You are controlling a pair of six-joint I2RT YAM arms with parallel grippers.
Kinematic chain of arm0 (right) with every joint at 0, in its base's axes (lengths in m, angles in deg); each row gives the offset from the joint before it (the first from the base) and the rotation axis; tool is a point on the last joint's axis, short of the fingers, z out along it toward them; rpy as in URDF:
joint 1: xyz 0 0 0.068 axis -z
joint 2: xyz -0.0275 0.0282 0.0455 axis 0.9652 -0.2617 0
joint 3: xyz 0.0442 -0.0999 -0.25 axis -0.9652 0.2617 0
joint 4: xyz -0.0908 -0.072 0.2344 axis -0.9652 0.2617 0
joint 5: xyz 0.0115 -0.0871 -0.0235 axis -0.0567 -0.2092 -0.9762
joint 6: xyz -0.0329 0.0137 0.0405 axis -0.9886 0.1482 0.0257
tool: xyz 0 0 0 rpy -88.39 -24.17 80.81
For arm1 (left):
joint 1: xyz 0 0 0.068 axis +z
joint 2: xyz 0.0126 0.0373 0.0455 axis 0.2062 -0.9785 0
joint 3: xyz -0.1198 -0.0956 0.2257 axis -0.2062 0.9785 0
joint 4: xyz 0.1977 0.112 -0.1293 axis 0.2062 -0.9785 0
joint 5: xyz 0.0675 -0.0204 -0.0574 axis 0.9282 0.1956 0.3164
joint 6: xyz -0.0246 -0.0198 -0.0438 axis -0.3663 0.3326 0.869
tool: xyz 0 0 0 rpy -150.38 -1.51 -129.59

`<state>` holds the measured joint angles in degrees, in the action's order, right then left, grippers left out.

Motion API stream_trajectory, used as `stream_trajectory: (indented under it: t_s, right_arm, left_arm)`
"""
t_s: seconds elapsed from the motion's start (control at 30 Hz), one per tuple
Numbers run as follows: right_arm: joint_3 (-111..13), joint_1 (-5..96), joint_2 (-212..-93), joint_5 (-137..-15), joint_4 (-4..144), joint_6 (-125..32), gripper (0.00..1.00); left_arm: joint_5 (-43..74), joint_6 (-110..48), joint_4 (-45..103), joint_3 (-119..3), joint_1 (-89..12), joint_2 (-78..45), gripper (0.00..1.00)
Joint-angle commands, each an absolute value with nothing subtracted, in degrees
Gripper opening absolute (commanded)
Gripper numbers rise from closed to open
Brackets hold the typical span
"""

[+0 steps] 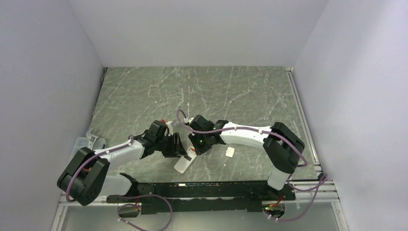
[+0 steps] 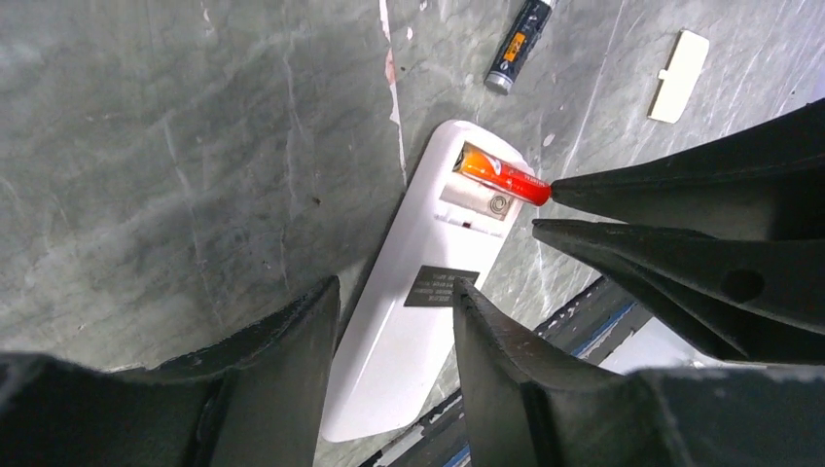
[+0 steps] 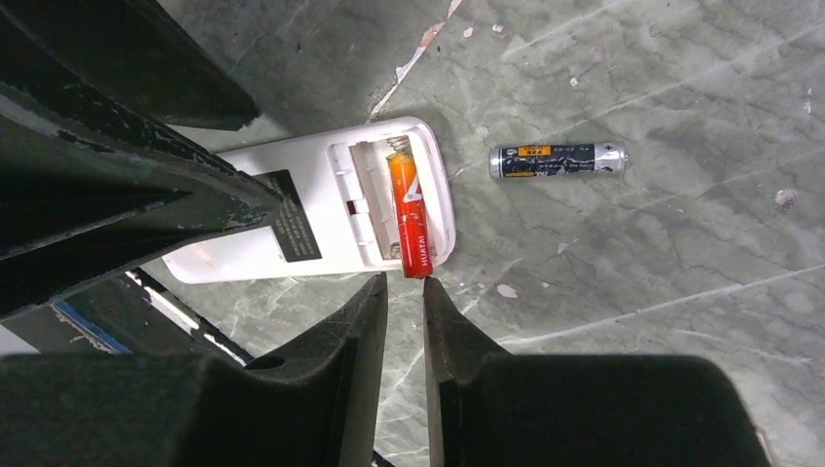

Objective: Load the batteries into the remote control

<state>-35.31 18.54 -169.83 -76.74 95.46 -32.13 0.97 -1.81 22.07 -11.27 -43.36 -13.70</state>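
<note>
The remote control lies white back up with its battery bay open; it also shows in the right wrist view and the top view. An orange-red battery sits tilted in the bay, its red end sticking past the rim. A dark grey battery lies on the table beyond the remote. My left gripper is open over the remote, one finger above its back and the other beyond one long side. My right gripper has a narrow gap between its jaws, one fingertip touching the battery's red end.
A small flat white cover piece lies on the grey marble table, right of the remote, and shows in the top view. A black rail runs along the near edge. Pale walls stand on three sides.
</note>
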Motion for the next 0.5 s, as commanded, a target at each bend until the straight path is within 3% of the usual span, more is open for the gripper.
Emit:
stream_trajectory:
  t_s: [0.0,0.17,0.47]
  right_arm:
    - [-37.3,18.4,-169.3,-77.0,93.5,-31.3,0.22]
    - [-37.3,18.4,-169.1,-77.0,93.5,-31.3,0.22]
    - [-37.2,18.4,-169.0,-76.9,93.2,-31.3,0.22]
  left_arm:
    - [2.2,-4.8,23.8,-13.8,-43.3,-15.5,0.53]
    - [1.1,-6.7,26.2,-15.7,-43.3,-18.2,0.51]
    - [-2.2,-8.7,31.8,-16.8,-43.4,-23.3,0.38]
